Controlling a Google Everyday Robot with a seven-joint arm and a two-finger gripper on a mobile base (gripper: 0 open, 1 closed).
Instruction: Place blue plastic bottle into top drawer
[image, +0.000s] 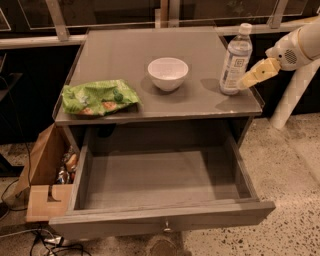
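Observation:
The blue plastic bottle (235, 59) stands upright near the right edge of the grey cabinet top (200, 100), with a white cap and a pale label with a dark square. My gripper (250, 77) is at the right of the bottle, its yellowish fingers (258, 71) pointing left and down, the tips close beside the bottle's lower half. The top drawer (165, 220) is pulled out wide below the cabinet top, with a small metal knob on its front.
A white bowl (168, 73) sits in the middle of the cabinet top. A green snack bag (99, 97) lies at its left front. A brown cardboard box (44, 175) with items stands on the floor at the left. A white post (292, 95) stands at the right.

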